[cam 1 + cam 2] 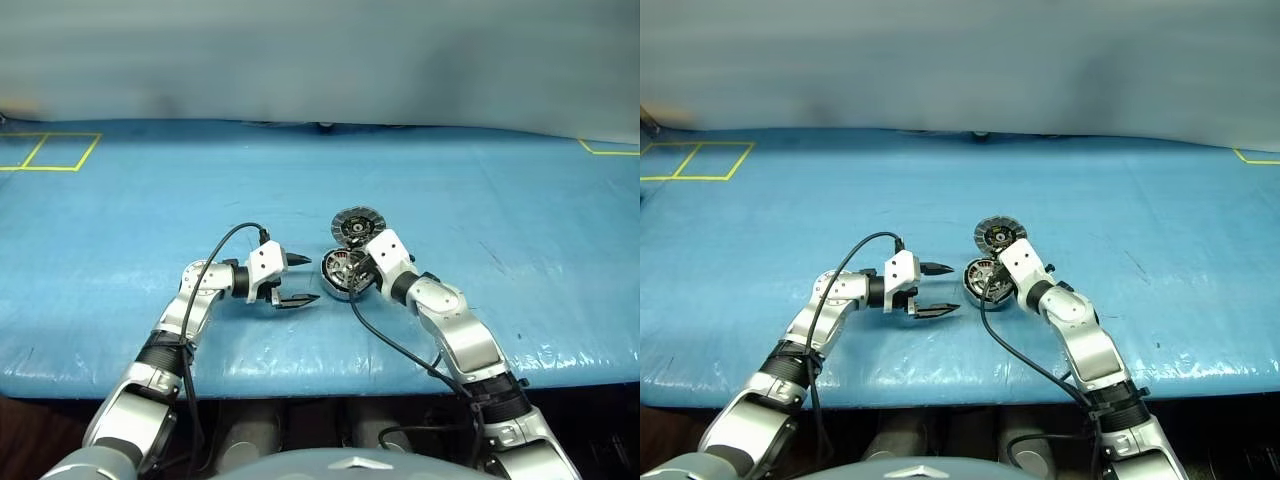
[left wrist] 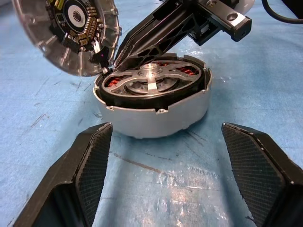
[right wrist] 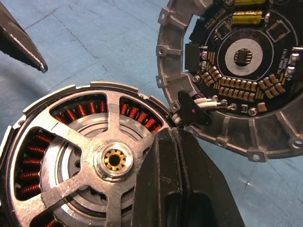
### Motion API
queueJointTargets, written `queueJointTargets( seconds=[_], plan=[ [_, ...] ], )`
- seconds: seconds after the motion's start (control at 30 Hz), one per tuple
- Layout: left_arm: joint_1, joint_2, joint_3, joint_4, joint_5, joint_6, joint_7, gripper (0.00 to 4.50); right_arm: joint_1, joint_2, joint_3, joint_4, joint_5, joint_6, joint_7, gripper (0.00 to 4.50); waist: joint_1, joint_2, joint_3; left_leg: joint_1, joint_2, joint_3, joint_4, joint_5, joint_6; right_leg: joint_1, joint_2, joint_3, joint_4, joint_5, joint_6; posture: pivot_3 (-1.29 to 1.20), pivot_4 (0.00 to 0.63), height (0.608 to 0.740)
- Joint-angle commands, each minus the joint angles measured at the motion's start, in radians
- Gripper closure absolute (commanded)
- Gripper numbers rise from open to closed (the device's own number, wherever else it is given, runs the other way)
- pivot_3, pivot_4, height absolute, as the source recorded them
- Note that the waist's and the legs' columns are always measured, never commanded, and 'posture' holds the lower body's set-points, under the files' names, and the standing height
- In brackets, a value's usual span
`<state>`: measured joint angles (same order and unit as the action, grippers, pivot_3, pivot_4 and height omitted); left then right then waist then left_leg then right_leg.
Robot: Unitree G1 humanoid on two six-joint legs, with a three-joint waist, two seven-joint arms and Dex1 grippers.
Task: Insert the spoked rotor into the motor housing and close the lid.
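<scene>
So on the left side, the left gripper (image 1: 300, 279) is sitting low over the blue surface (image 1: 120, 220), closer to the near edge than the far one, pointing sideways toward the middle. Its fingers (image 2: 90, 165) are spread wide with nothing between them, and the motor housing (image 2: 156, 111) sits just past the tips, not touching them.

Middle of the surface: the housing rests flat on the blue cover with the spoked rotor (image 3: 102, 156) already down inside it. You can see the silver spokes and brass-coloured hub, with the copper-orange windings showing through the gaps between spokes. Rotor looks a bit tilted in the left wrist view, can't say if it's fully seated.

The lid (image 3: 236, 71) is swung open, joined to the housing at its far edge by a short bundle of wires, inner face up-ish showing a dark circuit board with rows of small components.

On the right, the right gripper (image 3: 177, 156) comes in from the near-right, fingers closed together, tips seemingly pinching the short bundle of wires right by that hinge point.
</scene>
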<state>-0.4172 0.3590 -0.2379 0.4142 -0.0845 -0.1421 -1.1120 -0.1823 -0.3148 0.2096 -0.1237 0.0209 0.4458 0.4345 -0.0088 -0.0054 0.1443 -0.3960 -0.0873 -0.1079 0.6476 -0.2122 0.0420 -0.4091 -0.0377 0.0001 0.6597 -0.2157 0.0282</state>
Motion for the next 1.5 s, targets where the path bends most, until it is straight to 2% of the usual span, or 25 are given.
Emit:
queueJointTargets(
  seconds=[0.03,0.27,0.43,1.0,1.2,1.3,1.5],
  plan=[
    [0.005,0.001,0.012,-0.008,-0.016,-0.011,0.007,0.56,0.042,0.019,-0.004,-0.056,0.053,-0.029,0.038,4.48,-0.001,0.000,0.000,0.000,0.000,0.000,-0.001,0.000,0.000,0.000,0.000,0.000,0.000,0.000,0.000,0.00,0.150,0.740],
    [0.014,-0.002,0.012,0.002,-0.019,-0.009,0.009,0.56,0.004,0.042,0.029,-0.125,0.040,-0.046,0.040,4.48,-0.006,0.002,0.001,-0.004,0.000,0.000,-0.002,0.000,0.000,-0.002,0.000,0.000,0.001,0.000,0.000,0.00,0.150,0.740],
    [0.018,0.002,0.016,0.003,-0.020,-0.006,0.012,0.56,-0.023,0.056,0.077,-0.091,0.024,-0.037,0.053,4.48,-0.002,0.002,0.001,-0.004,0.000,0.000,-0.003,0.000,0.000,-0.002,0.000,0.000,0.000,0.000,0.000,0.00,0.150,0.740],
    [0.027,0.010,0.027,0.009,-0.039,-0.002,0.001,0.56,0.057,0.046,0.096,-0.057,0.025,0.004,0.052,4.48,-0.001,0.002,0.002,-0.004,0.000,0.000,-0.003,-0.001,0.000,-0.004,-0.001,-0.001,-0.002,-0.001,-0.001,0.00,0.150,0.740],
    [0.036,0.004,0.035,0.003,-0.046,-0.009,0.006,0.56,0.060,0.058,0.062,-0.132,0.076,-0.036,0.068,4.48,-0.001,0.002,0.002,-0.005,0.000,-0.001,-0.003,-0.001,0.000,-0.004,-0.001,-0.001,-0.001,-0.001,0.000,0.00,0.150,0.740],
    [0.043,0.003,0.038,-0.001,-0.053,-0.016,0.010,0.56,0.088,0.073,0.010,-0.231,0.160,-0.047,0.086,4.48,-0.001,0.003,0.003,-0.006,0.000,-0.001,-0.003,-0.001,0.000,-0.003,-0.001,-0.001,-0.001,-0.001,-0.001,0.00,0.150,0.740],
    [0.068,0.004,0.048,-0.025,-0.069,-0.009,0.014,0.56,0.214,-0.028,-0.100,-0.362,0.188,0.031,0.072,4.48,0.004,0.003,0.003,-0.008,0.000,-0.002,-0.003,-0.002,0.000,-0.005,-0.001,-0.001,-0.003,-0.001,0.001,0.00,0.150,0.740]
  ],
)
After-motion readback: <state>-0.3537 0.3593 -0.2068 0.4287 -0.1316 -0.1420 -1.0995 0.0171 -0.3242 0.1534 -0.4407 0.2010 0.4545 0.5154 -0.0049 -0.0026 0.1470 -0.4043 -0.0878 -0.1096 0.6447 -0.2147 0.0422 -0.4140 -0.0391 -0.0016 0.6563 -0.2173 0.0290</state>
